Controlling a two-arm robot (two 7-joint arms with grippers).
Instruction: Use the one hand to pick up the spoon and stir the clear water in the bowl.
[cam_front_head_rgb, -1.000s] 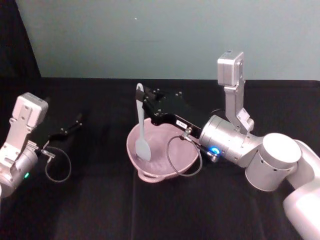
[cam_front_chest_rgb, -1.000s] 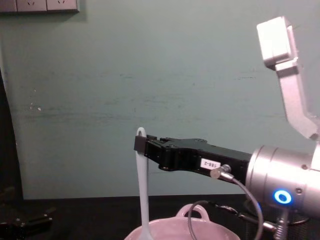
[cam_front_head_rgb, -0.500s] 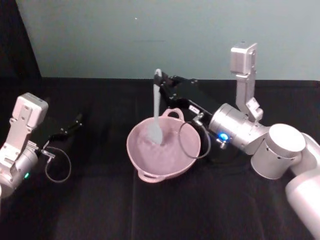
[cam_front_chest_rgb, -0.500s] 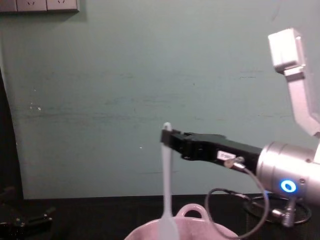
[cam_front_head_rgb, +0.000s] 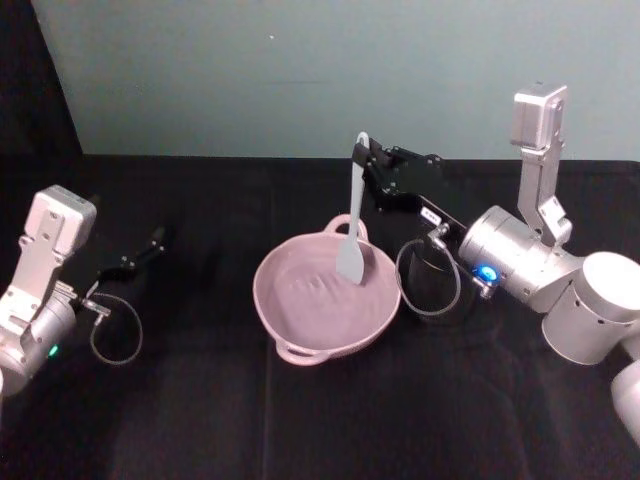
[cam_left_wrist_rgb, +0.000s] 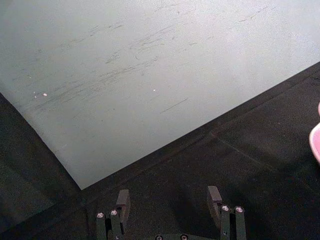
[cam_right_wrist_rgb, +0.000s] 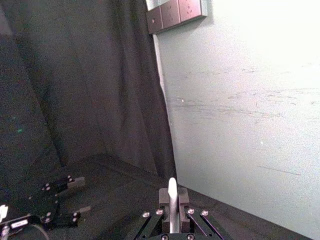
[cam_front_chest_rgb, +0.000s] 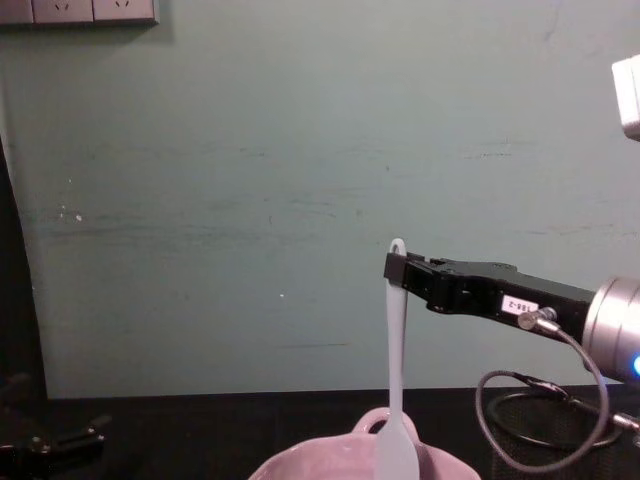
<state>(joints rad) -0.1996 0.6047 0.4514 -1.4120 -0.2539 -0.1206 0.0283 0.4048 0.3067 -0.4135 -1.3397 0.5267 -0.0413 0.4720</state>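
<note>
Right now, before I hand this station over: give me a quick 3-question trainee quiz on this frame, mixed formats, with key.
1. True or false: the right gripper is shut on the spoon near the handle end, with the spoon hanging roughly upright.
2. Multiple choice: where is the spoon's blade?
A) lying flat beside the bowl
B) down inside the bowl, toward its far right side
C) lifted well above the bowl's rim
3. Fill in: the left gripper, off to the bowl's left, has its fingers ___ and holds nothing.

Key: 1 true; 2 B; 3 open.
</note>
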